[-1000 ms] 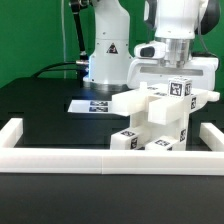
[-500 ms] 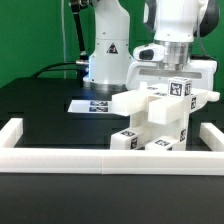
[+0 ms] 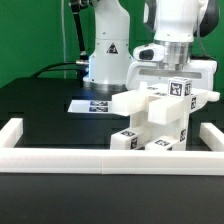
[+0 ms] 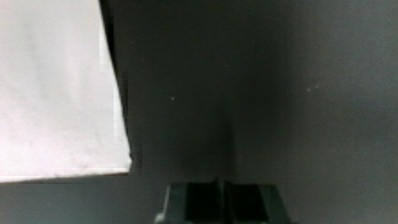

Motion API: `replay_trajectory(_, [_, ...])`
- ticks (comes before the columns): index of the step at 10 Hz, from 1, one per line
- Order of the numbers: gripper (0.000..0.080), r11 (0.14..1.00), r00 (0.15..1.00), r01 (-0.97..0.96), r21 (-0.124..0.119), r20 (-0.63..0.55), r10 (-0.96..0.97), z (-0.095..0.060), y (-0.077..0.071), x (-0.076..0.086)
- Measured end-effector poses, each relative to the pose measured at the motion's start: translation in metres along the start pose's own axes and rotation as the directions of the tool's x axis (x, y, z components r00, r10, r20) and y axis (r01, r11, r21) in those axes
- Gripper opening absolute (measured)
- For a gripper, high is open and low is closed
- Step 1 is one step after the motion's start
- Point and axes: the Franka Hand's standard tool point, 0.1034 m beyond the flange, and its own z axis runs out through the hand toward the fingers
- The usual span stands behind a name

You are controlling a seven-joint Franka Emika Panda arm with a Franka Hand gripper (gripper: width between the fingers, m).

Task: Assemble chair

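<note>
Claw [image 4: 217, 188] fully closed on nothing, hovering w/ chair [image 3: 160, 118] parts beside it.

The chair [image 3: 160, 118] is matte white throughout, its blocky pieces carrying small square tags [image 3: 178, 88] printed in black and white. The border frame [image 3: 60, 160] along the near edge is plain white, no markings visible. The table [image 3: 45, 105] surface is black. The marker board [image 3: 92, 104], lying flat at the centre, is white with dark printed squares. The robot arm [image 3: 178, 25] is white with dark grey joints; its base [image 3: 105, 55] is white and bears a small black triangular mark. The backdrop on the exterior view's left is green. In the wrist view, a white slab [image 4: 54, 90] sits against dark grey, and the gripper [image 4: 217, 200] appears black.
</note>
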Motion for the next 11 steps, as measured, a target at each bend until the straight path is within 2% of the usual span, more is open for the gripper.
replay_trajectory(4, [0.0002, 1.000, 1.000, 0.000, 0.000, 0.000, 0.000, 0.000, 0.000, 0.000])
replay_trajectory(5, [0.0119, 1.000, 1.000, 0.001, 0.000, 0.000, -0.001, 0.000, 0.000, 0.000])
replay_trajectory(6, [0.0119, 1.000, 1.000, 0.014, 0.003, 0.003, -0.014, -0.003, 0.002, 0.005])
replay_trajectory(7, [0.0332, 1.000, 1.000, 0.027, 0.008, 0.002, -0.027, -0.006, 0.007, 0.012])
replay_trajectory(9, [0.0587, 0.999, 0.999, 0.041, 0.027, -0.003, -0.040, -0.019, 0.018, 0.026])
replay_trajectory(10, [0.0587, 0.999, 0.999, 0.033, 0.029, -0.007, -0.032, -0.021, 0.015, 0.025])
replay_trajectory(11, [0.0636, 0.999, 0.999, 0.032, 0.028, -0.006, -0.032, -0.020, 0.016, 0.025])
